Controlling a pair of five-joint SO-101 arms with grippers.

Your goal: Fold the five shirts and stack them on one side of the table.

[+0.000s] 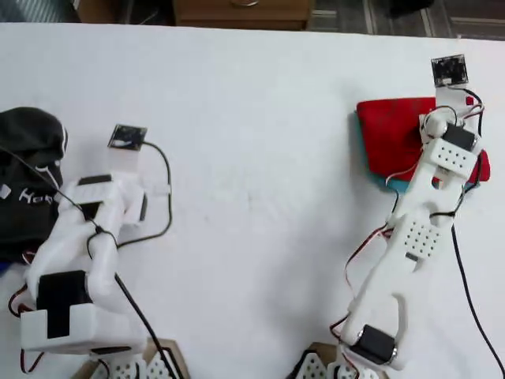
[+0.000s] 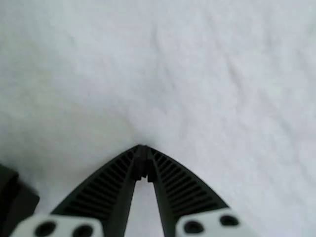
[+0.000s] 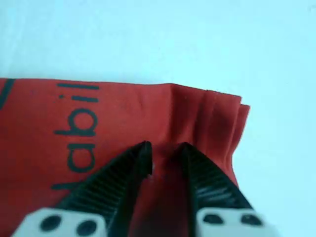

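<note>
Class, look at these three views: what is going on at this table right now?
The right claw, slightly open, hangs over a folded red shirt that lies on a teal shirt at the table's right side. The left claw is shut over the white table, beside a crumpled black shirt not yet folded.

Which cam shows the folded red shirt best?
High view: it shows most of the red shirt, folded on a teal shirt, right arm over part. Right wrist view shows one corner, close. Left wrist view faces white tabletop.
</note>
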